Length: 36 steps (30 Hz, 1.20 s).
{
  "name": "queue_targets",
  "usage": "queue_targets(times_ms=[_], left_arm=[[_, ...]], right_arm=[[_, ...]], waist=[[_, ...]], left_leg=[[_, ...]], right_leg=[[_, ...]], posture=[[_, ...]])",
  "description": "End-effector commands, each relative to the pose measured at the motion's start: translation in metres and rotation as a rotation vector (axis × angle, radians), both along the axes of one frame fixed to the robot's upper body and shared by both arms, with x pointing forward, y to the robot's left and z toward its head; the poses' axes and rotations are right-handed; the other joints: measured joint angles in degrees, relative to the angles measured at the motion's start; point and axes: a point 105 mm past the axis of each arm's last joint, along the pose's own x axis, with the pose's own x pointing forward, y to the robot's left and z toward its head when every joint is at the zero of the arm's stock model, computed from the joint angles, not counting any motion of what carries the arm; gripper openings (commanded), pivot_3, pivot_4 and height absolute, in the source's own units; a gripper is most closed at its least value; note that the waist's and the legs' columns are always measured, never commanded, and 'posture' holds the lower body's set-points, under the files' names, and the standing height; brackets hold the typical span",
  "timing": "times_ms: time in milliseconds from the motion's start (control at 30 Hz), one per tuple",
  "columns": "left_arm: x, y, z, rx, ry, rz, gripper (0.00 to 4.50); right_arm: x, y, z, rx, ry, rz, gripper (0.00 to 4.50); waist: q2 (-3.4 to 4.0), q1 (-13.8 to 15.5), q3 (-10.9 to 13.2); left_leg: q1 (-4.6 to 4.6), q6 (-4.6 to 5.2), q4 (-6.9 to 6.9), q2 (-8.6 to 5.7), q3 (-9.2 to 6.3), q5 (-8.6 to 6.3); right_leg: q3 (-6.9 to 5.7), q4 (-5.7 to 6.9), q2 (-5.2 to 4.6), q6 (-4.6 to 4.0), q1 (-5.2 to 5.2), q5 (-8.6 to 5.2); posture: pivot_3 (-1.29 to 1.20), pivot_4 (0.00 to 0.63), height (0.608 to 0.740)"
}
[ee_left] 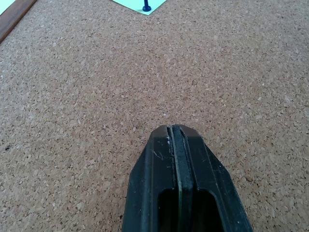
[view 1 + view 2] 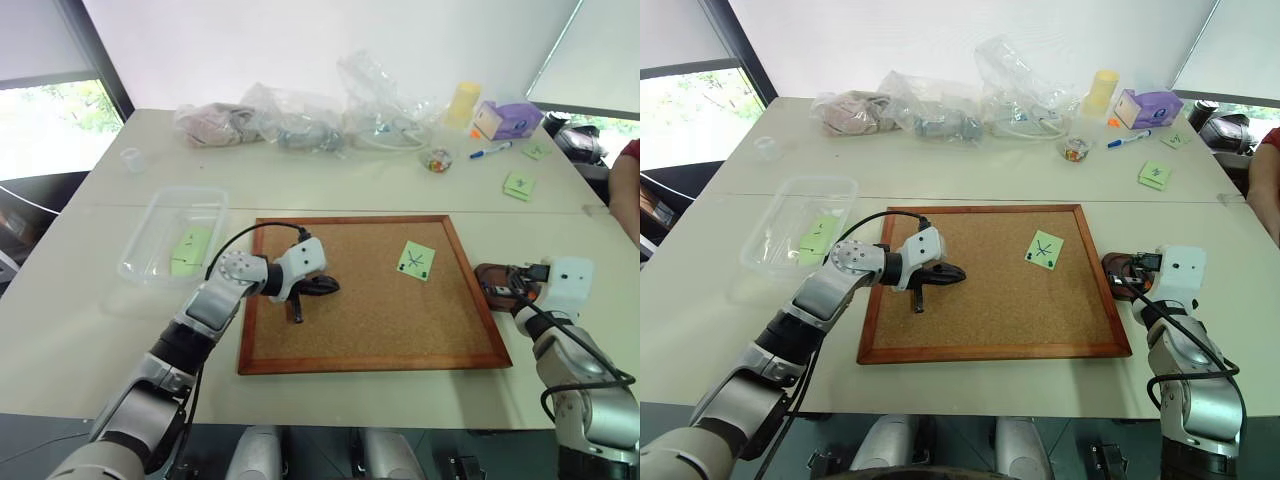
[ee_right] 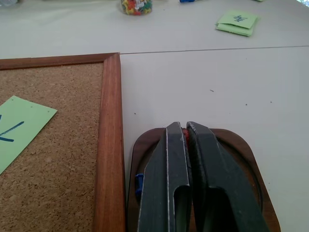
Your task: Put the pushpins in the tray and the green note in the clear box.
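The right gripper's fingers (image 3: 193, 159) cover most of the tray (image 3: 241, 145); a red speck between them may be a pushpin (image 3: 184, 131). A blue object (image 3: 139, 181) peeks out beside them.

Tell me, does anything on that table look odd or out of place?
Little stands out. The green note sits tilted on the cork board, a dark pin at one edge. Crumpled clear bags are heaped at the table's far side.
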Motion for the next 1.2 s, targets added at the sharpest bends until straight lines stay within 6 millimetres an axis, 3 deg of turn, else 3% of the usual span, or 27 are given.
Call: queue_targets(times_ms=[33,300,433,567,600,800,1067,1200], left_arm=[[-0.002,-0.001,-0.009,0.032,0.024,-0.004,0.00],[-0.003,-0.002,-0.008,0.030,0.020,-0.002,0.00],[-0.002,-0.001,-0.008,0.029,0.018,0.001,0.00],[-0.003,-0.001,-0.008,0.029,0.016,0.004,0.00],[-0.003,-0.001,-0.008,0.029,0.016,0.005,0.00],[-0.003,-0.002,-0.007,0.027,0.015,0.009,0.00],[-0.001,-0.002,-0.007,0.026,0.008,0.012,0.00],[-0.001,-0.003,-0.007,0.025,0.005,0.012,0.00]], right_arm=[[-0.002,-0.014,0.006,-0.017,-0.009,-0.055,0.07],[-0.001,-0.015,-0.001,0.028,0.011,-0.067,0.07],[0.000,-0.016,-0.003,0.038,0.021,-0.073,1.88],[-0.001,-0.019,-0.006,0.032,0.035,-0.090,4.09],[-0.001,-0.020,-0.006,0.032,0.036,-0.094,4.41],[-0.001,-0.021,-0.005,0.059,0.028,-0.106,4.46],[0.001,-0.018,-0.003,0.261,0.017,-0.117,4.46],[0.002,-0.022,-0.005,0.240,0.049,-0.139,4.46]], waist=[[0.00,0.00,0.00],[0.00,-0.02,0.00],[0.00,-0.03,0.00],[0.01,-0.03,0.00],[0.01,-0.03,0.00],[0.00,-0.05,0.00],[0.01,-0.01,0.00],[0.01,-0.02,-0.01]], left_leg=[[0.00,0.00,0.00,0.00,0.00,0.00],[0.00,0.00,0.00,0.00,0.00,0.00],[0.00,0.00,0.00,0.00,-0.01,0.00],[0.00,0.00,0.00,0.00,-0.01,0.00],[0.00,0.00,0.00,0.00,-0.01,0.00],[0.00,0.00,0.00,0.00,-0.01,0.00],[-0.01,0.00,0.00,0.01,-0.01,0.00],[-0.01,0.00,0.00,0.01,-0.02,0.00]], right_leg=[[0.00,0.00,0.00,0.00,0.00,0.00],[0.00,0.00,0.00,0.00,0.00,0.00],[0.00,0.00,0.00,0.00,0.00,0.00],[0.00,0.00,0.00,0.00,0.00,0.00],[0.00,0.00,0.00,0.00,0.00,0.00],[0.00,0.00,0.00,0.00,0.00,0.00],[0.00,0.00,-0.01,0.00,0.00,0.00],[0.00,-0.01,-0.02,0.00,0.00,0.00]], posture=[[0.00,0.150,0.737],[0.00,0.150,0.737],[0.00,0.150,0.737],[0.00,0.150,0.737],[0.00,0.150,0.737],[0.00,0.150,0.737],[0.00,0.150,0.737],[0.00,0.150,0.737]])
